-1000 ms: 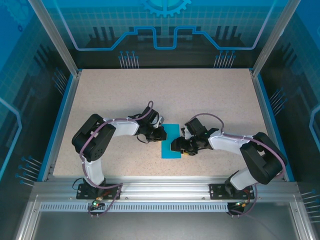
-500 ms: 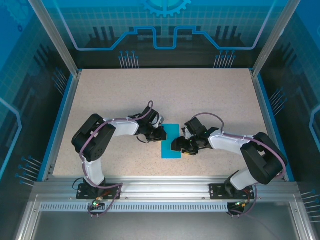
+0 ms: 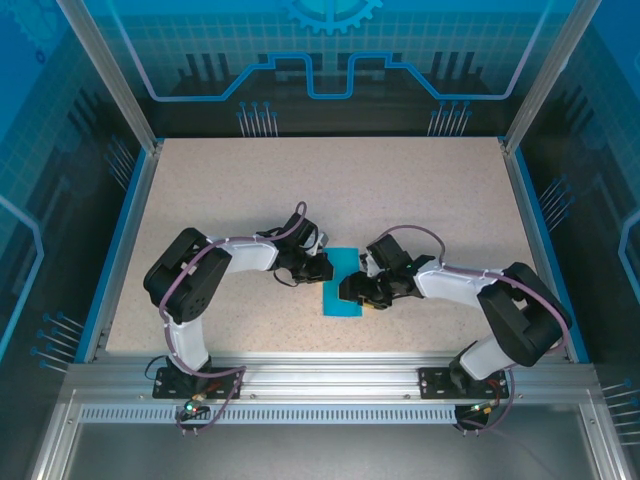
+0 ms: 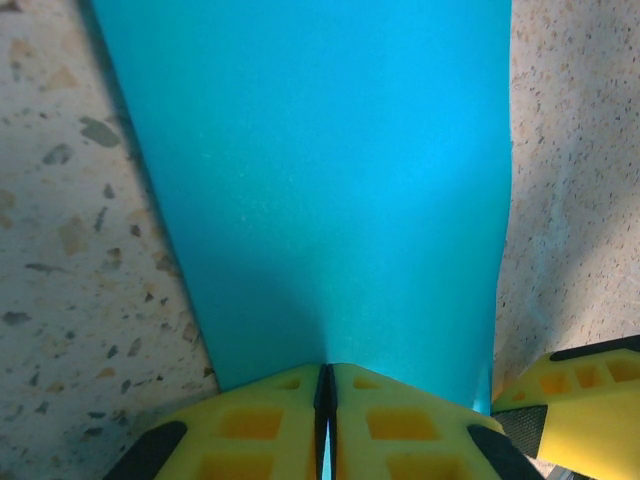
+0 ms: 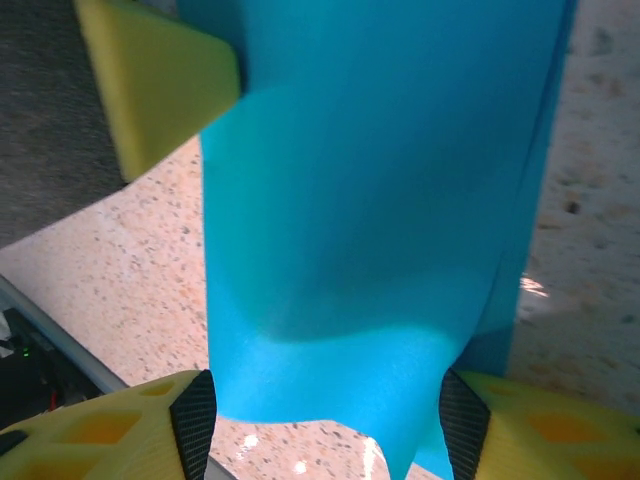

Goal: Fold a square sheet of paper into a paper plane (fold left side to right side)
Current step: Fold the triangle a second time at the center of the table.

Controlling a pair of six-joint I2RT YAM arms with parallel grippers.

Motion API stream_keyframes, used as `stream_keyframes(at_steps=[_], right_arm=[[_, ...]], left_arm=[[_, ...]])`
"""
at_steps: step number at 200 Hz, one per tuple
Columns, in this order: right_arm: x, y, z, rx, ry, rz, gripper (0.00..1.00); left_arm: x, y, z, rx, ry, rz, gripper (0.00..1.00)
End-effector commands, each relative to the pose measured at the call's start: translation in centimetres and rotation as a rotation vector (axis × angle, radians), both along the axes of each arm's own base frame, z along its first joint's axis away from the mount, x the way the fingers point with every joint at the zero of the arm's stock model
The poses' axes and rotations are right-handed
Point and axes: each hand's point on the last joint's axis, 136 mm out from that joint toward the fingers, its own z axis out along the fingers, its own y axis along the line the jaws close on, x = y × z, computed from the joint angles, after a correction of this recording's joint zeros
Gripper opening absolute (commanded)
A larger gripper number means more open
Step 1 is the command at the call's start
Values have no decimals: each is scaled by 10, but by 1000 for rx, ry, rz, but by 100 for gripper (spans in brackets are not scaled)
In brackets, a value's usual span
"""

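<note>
Arms (image 3: 245,255) bend inward; left gripper (image 4: 325,385) pinches paper (image 4: 320,180), right gripper (image 5: 325,415) spread astride it.

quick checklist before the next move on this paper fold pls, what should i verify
1. Left gripper shut on the edge of the thin cyan-blue paper sheet: ok.
2. Right gripper open, one jaw on each side of the sheet: ok.
3. Sheet lying flat on the speckled tabletop: not ok, it bows up near the right gripper.
4. Folded edges lined up: cannot tell.
5. The two grippers clear of each other: cannot tell, they sit very close together.
</note>
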Motion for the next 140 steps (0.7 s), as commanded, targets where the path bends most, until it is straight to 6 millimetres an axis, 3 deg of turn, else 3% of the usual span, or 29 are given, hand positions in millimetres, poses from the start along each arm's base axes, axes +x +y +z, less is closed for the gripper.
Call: stream_keyframes(at_steps=[1,42,140], right_arm=[[4,14,10,56,-15,15,64],[5,8,9,45,-1,-6,65],[-15,-7,-10,10,99,-74,66]], left_arm=[[-19,9,-17,58,60,-7,13],[-19,9,-16,57,59,-6,14],[-18,8,-15,55,58,-7,14]])
